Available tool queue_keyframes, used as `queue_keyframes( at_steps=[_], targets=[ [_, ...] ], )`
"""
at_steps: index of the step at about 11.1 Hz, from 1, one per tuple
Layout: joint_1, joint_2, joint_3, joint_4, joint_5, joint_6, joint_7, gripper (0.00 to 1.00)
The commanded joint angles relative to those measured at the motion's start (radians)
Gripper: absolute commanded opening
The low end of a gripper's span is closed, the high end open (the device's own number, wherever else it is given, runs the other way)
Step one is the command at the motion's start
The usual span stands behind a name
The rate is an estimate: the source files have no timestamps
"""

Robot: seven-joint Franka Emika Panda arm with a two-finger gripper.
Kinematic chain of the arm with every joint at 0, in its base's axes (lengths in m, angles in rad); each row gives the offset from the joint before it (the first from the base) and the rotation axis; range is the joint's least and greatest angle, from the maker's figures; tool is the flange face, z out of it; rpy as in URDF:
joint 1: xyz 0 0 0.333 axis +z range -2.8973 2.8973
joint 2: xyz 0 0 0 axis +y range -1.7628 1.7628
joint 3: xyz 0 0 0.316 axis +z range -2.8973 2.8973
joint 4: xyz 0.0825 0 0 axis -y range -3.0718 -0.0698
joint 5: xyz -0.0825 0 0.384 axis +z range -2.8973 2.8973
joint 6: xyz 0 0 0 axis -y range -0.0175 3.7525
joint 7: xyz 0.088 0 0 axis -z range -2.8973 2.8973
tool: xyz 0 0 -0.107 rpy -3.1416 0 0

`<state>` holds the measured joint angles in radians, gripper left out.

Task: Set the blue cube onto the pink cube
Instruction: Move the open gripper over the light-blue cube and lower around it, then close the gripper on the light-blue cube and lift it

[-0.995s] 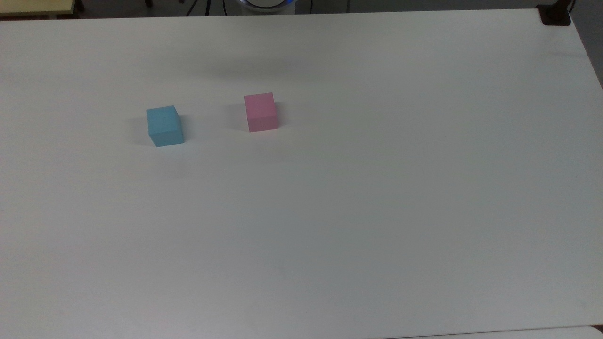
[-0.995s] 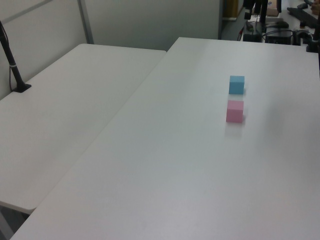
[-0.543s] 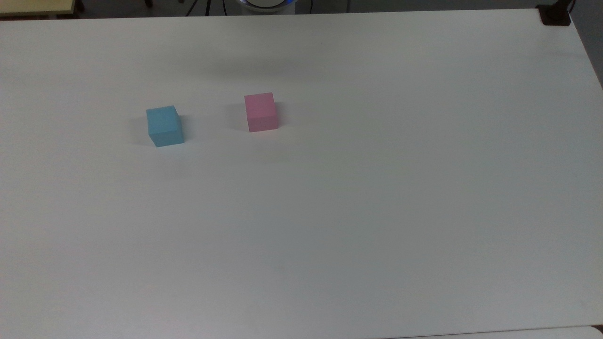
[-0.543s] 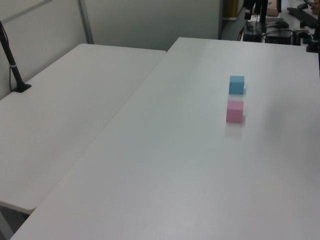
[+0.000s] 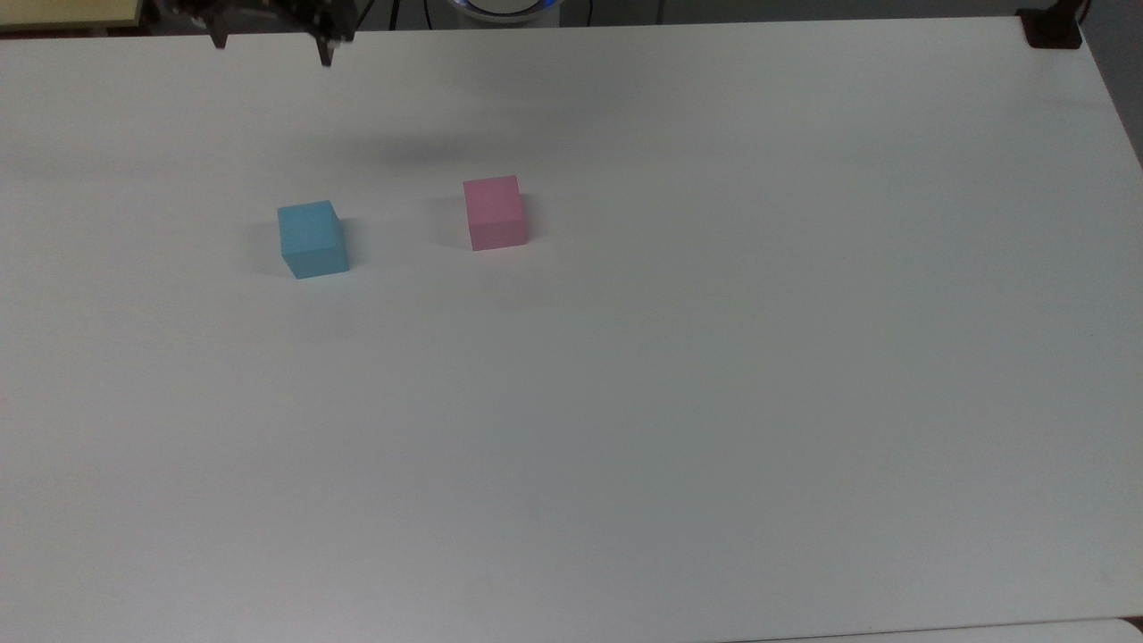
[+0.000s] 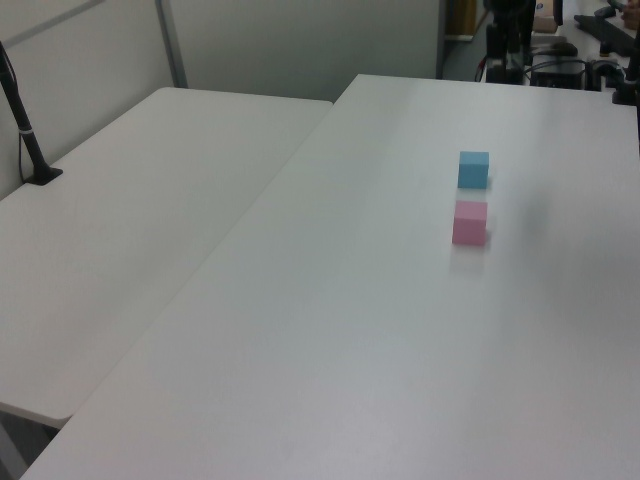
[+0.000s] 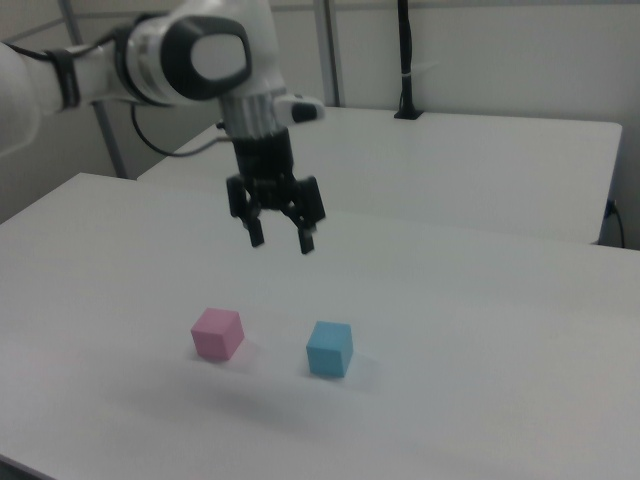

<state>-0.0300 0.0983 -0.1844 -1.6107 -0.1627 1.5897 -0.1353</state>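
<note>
The blue cube [image 5: 312, 238] [image 6: 473, 169] [image 7: 329, 348] rests on the white table [image 5: 679, 375], a short gap away from the pink cube [image 5: 494, 212] [image 6: 469, 222] [image 7: 217, 333]. Both stand flat and apart. My gripper [image 5: 271, 45] [image 7: 280, 241] hangs well above the table, open and holding nothing. At the top view's upper left edge its dark fingertips [image 5: 326, 55] poke in beyond the blue cube. From the right view it hovers high over the gap between the two cubes, on their near side.
A second white table [image 6: 140, 210] adjoins the work table on the left view's left, with a black clamped pole [image 6: 27, 135] on it. Another black clamp [image 5: 1052, 27] sits at the top view's upper right corner. The robot base [image 5: 504, 7] is at the far edge.
My gripper's fingers have come into the top view at its upper left edge, where nothing showed before. Neither cube has moved.
</note>
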Motion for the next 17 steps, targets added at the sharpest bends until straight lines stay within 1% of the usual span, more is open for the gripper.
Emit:
queue_keyframes(
  at_steps=[1, 2, 3, 4, 5, 6, 8, 12, 13, 15, 17],
  targets=[
    [-0.056, 0.054, 0.006, -0.092, -0.02, 0.193, -0.111, 1.0],
    [-0.065, 0.057, 0.006, -0.145, -0.018, 0.255, -0.148, 1.0],
    [-0.073, 0.076, 0.008, -0.179, -0.015, 0.304, -0.226, 1.0],
    [-0.077, 0.098, 0.008, -0.193, 0.035, 0.341, -0.321, 1.0],
    [-0.08, 0.118, 0.006, -0.198, 0.111, 0.384, -0.373, 1.0],
    [-0.079, 0.13, 0.008, -0.202, 0.139, 0.401, -0.391, 1.0],
    [-0.071, 0.167, 0.009, -0.207, 0.147, 0.427, -0.389, 1.0],
    [-0.062, 0.225, 0.009, -0.235, 0.15, 0.541, -0.366, 1.0],
    [-0.06, 0.233, 0.009, -0.244, 0.15, 0.546, -0.368, 1.0],
    [-0.045, 0.248, 0.025, -0.279, 0.15, 0.547, -0.368, 1.0],
    [-0.054, 0.221, 0.026, -0.273, 0.152, 0.535, -0.363, 0.51]
  ],
)
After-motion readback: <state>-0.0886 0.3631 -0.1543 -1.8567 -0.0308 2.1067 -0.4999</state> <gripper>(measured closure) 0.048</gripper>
